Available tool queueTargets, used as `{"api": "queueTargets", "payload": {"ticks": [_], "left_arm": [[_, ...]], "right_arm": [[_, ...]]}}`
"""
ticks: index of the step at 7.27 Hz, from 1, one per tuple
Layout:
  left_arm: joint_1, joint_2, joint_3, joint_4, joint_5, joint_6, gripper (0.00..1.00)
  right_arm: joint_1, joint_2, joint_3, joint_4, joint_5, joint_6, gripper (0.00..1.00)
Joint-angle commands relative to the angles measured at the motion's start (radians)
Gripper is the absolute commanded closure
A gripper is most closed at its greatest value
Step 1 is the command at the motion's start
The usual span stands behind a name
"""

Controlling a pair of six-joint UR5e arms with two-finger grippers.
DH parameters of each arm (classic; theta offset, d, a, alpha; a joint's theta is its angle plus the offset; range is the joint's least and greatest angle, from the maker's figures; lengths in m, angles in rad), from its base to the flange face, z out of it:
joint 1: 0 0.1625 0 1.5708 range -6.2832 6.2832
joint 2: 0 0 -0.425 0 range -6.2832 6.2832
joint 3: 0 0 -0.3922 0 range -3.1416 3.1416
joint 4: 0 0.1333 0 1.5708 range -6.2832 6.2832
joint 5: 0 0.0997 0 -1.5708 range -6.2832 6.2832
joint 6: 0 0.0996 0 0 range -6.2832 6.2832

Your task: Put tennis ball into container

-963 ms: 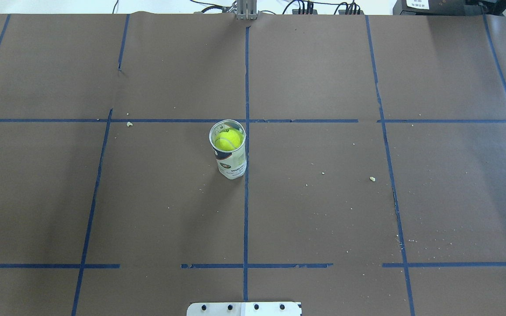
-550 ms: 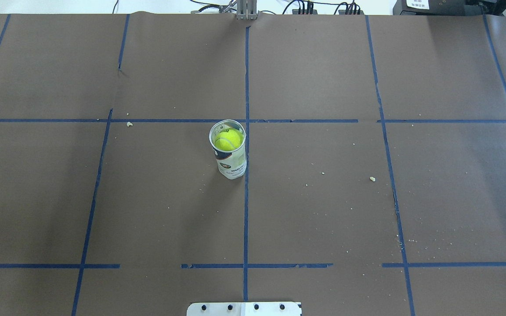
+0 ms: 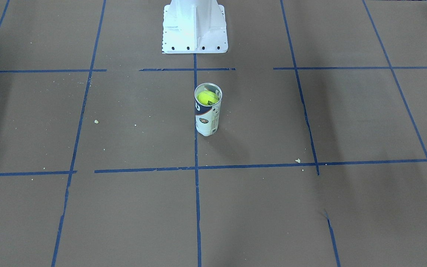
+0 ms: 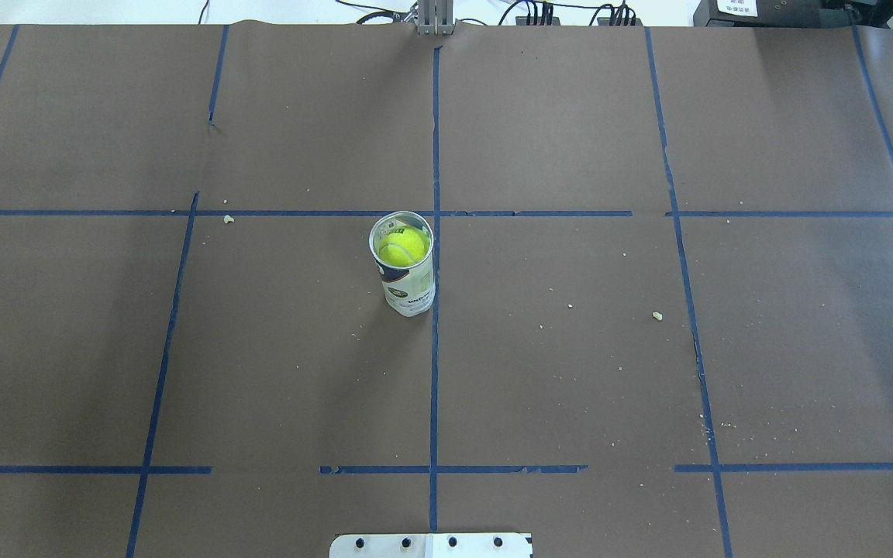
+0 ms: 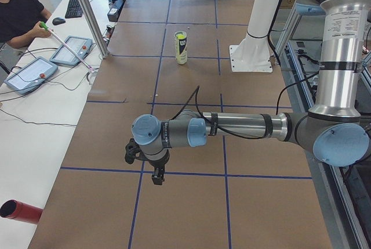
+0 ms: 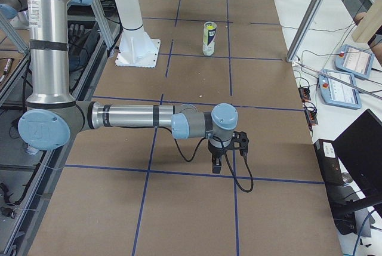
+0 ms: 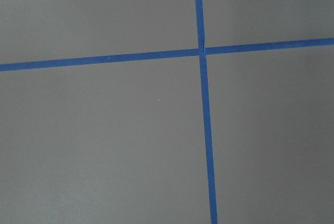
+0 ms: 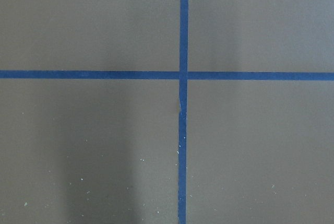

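Tennis ball (image 4: 403, 246) sits inside the container (image 4: 411, 293), seen through the open mouth; how deep it sits cannot be told. The container stands upright on the brown surface (image 4: 648, 372), slightly above frame centre in the overhead view, its base touching or just left of the central vertical blue tape line. Task reads as done. The left end effector (image 5: 155, 173) hangs low over a tape cross in the lower middle of the left side view, well apart from the container. The right end effector (image 6: 216, 163) does likewise in the right side view. Neither appears in the overhead or front views, and both wrist cameras show only bare paper and tape. Both are wide open; nothing is seen held. Main risk, as a judgement: the container is tall, narrow, light and unsupported, with no lid, so an arm sweeping across mid-frame or a bump to the surface could tip it and let the ball roll out. The ball would then run freely on the flat paper. The cable looping off each wrist could also snag if an arm passes close. Counts: one tennis ball, one container, two arms, two end effectors, one white robot base (image 3: 195, 26), many small pale crumbs (image 4: 656, 315).
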Motion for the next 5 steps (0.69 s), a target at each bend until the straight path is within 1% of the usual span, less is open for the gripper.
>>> {"api": "queueTargets", "payload": {"ticks": [1, 3, 5], "left_arm": [[0.000, 0.002, 0.001, 0.003, -0.001, -0.001, 0.00], [-0.002, 0.002, -0.008, -0.004, -0.001, -0.075, 0.00], [0.000, 0.000, -0.007, -0.009, 0.000, -0.067, 0.00]], "right_arm": [[-0.001, 0.000, 0.000, 0.000, 0.000, 0.000, 0.00], [0.001, 0.000, 0.000, 0.000, 0.000, 0.000, 0.00], [0.001, 0.000, 0.000, 0.000, 0.000, 0.000, 0.00]]}}
